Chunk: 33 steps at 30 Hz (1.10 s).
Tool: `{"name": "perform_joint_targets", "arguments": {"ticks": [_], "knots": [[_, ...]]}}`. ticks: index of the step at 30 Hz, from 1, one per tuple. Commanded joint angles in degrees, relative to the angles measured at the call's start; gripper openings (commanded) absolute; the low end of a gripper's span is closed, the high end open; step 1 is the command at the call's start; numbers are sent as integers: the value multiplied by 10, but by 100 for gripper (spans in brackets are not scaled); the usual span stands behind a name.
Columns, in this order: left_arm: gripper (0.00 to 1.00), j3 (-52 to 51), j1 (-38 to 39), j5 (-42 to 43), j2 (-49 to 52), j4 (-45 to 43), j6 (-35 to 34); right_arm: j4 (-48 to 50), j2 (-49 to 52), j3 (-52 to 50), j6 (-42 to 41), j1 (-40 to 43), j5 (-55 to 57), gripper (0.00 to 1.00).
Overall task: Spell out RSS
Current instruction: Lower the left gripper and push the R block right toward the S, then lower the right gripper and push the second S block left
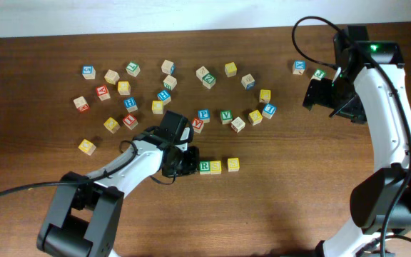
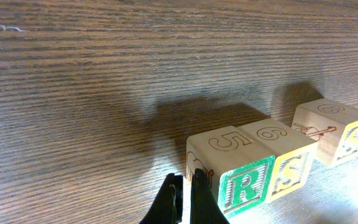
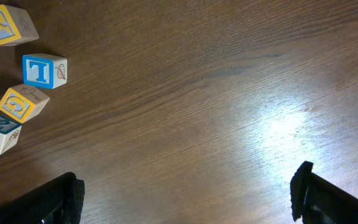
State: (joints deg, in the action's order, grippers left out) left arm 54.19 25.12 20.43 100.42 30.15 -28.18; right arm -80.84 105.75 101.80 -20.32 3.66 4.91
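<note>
The green R cube [image 1: 205, 167] and two yellow S cubes [image 1: 216, 166] [image 1: 232, 165] lie in a row near the table's front middle. The R and first S touch; the second S stands a small gap to the right. In the left wrist view the R cube [image 2: 244, 186], first S [image 2: 289, 173] and second S [image 2: 347, 138] show the same row. My left gripper [image 2: 184, 199] is shut and empty, its tips right beside the R cube's left side [image 1: 188, 161]. My right gripper [image 3: 185, 193] is open and empty, above bare table at the far right [image 1: 325, 96].
Many other letter cubes are scattered across the back of the table, among them a green V cube [image 1: 225, 115] and a blue cube [image 1: 203, 114]. The right wrist view shows a blue T cube [image 3: 44, 69] and several more cubes at its left edge.
</note>
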Motion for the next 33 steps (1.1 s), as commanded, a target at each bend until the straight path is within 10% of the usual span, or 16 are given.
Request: {"name": "perform_joint_targets", "arguments": {"ticks": [1, 17, 20, 23, 33], "knots": [[0, -3, 2, -9, 9, 1, -5, -1, -3, 6, 4, 2, 1, 98], [0, 21, -67, -22, 8, 81, 85, -7, -3, 3, 30, 1, -57, 99], [0, 21, -46, -40, 8, 76, 62, -18, -3, -50, 96, -14, -105, 68], [0, 21, -46, -37, 9, 55, 53, 60, -3, -194, 96, -54, -130, 9], [0, 21, -5, -17, 56, 35, 30, 299, -3, -353, 56, -181, -257, 4]]}}
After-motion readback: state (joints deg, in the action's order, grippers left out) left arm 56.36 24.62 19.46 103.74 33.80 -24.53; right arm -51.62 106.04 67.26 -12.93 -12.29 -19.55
